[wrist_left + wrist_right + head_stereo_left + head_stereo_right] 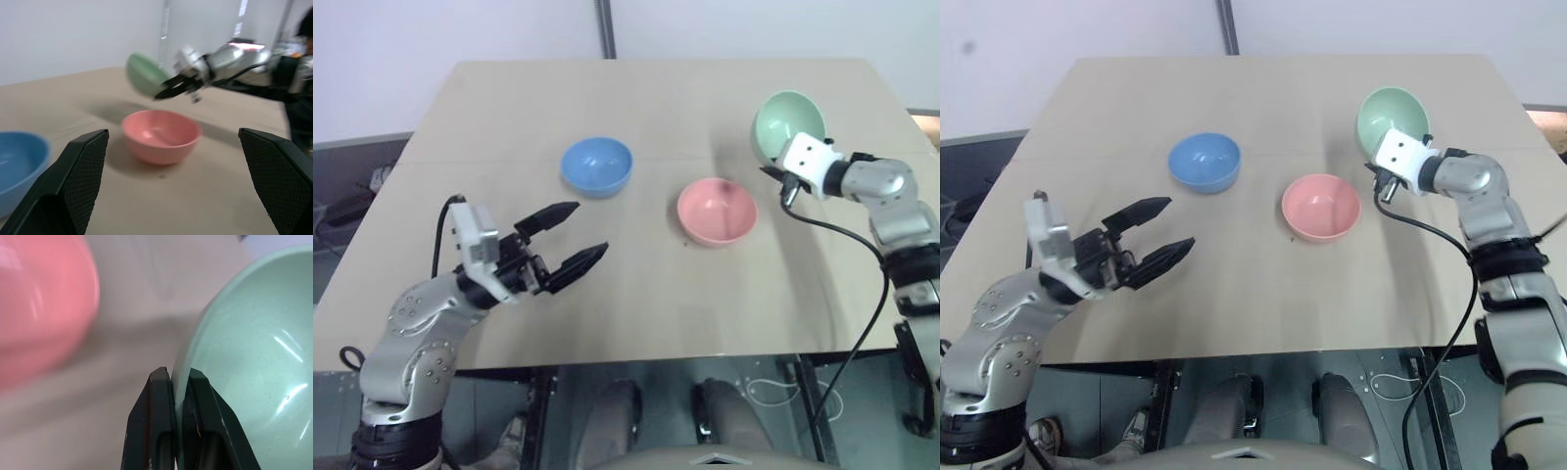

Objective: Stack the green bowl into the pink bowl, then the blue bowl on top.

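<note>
Nearest, the left claw (570,235) hangs spread and empty over the desk (636,304), blue bowl (597,164) just ahead, pink bowl (717,211) off to its right, while the right claw (179,382) pinches the tilted green bowl (787,125) by its rim, a dark fingertip showing in the head views.

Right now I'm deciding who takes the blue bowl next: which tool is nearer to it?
Left. The left tool hovers open just in front of the blue bowl; the right tool is beyond the pink bowl, pinching the green bowl.
</note>
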